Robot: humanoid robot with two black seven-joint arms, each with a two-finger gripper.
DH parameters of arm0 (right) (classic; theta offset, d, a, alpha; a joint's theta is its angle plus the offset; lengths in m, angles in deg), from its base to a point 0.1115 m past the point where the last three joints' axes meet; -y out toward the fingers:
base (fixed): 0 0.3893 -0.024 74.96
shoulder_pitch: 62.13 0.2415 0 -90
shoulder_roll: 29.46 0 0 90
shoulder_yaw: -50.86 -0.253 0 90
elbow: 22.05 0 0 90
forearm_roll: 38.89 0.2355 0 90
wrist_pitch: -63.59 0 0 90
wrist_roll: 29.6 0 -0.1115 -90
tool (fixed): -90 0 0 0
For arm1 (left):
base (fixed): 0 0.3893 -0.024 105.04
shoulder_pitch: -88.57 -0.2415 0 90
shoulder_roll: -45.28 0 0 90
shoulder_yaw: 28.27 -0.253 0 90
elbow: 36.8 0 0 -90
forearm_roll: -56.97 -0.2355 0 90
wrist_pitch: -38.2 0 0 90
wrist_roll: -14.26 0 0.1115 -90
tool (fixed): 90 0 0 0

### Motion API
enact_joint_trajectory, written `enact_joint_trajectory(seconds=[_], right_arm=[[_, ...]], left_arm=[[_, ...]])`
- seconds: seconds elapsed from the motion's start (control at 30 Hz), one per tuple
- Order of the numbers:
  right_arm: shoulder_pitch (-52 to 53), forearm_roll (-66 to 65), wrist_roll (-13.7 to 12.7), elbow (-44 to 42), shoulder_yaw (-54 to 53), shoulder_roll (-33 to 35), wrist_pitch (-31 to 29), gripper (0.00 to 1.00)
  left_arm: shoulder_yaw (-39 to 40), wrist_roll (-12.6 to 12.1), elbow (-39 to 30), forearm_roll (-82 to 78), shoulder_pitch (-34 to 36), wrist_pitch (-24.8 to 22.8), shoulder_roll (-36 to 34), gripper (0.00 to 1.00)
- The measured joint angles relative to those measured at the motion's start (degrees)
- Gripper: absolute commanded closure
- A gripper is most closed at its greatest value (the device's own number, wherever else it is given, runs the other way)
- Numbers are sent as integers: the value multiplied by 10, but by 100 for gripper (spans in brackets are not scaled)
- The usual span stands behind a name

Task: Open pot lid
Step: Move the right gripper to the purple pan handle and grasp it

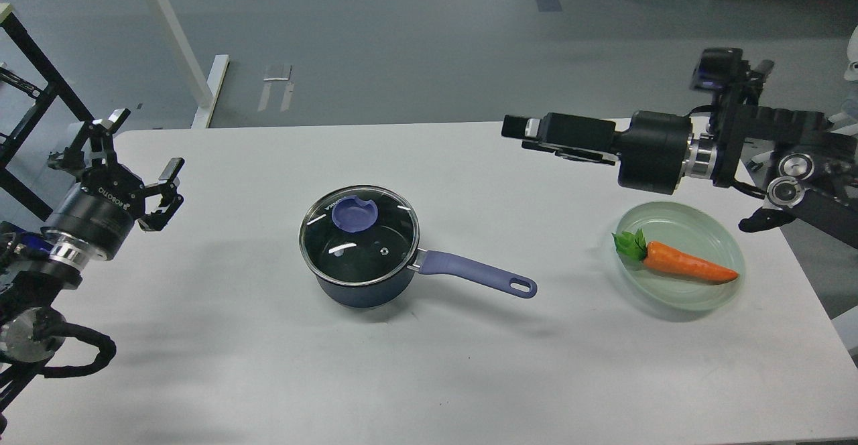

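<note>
The dark navy pot [362,289] stands in the middle of the white table, its long purple handle [476,276] pointing right. The clear glass lid [359,236] lies closed on it, with its purple knob [354,215] toward the far left side. My left gripper [145,143] is open and empty above the table's left edge, far left of the pot. My right gripper [519,133] is held level, pointing left, above the far right part of the table, to the right of and beyond the pot. I see it side-on, so its fingers cannot be told apart.
A pale green glass plate [700,220] with a carrot [684,265] sits at the right of the table, below my right arm. A white table leg [175,43] and a black frame [40,90] stand on the floor beyond the left edge.
</note>
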Motion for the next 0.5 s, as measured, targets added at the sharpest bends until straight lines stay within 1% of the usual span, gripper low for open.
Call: enact_joint_trajectory(seconds=[0.13, 0.3, 0.5], right_arm=[[54, -102, 0, 16, 76, -28, 0, 0], [74, -210, 0, 11, 138, -73, 0, 1], [64, -257, 0, -34, 168, -111, 6, 1]], left_arm=[[2, 0, -9, 2, 0, -4, -10, 1], [2, 0, -16, 4, 0, -11, -13, 1], [3, 0, -24, 4, 0, -11, -13, 1]])
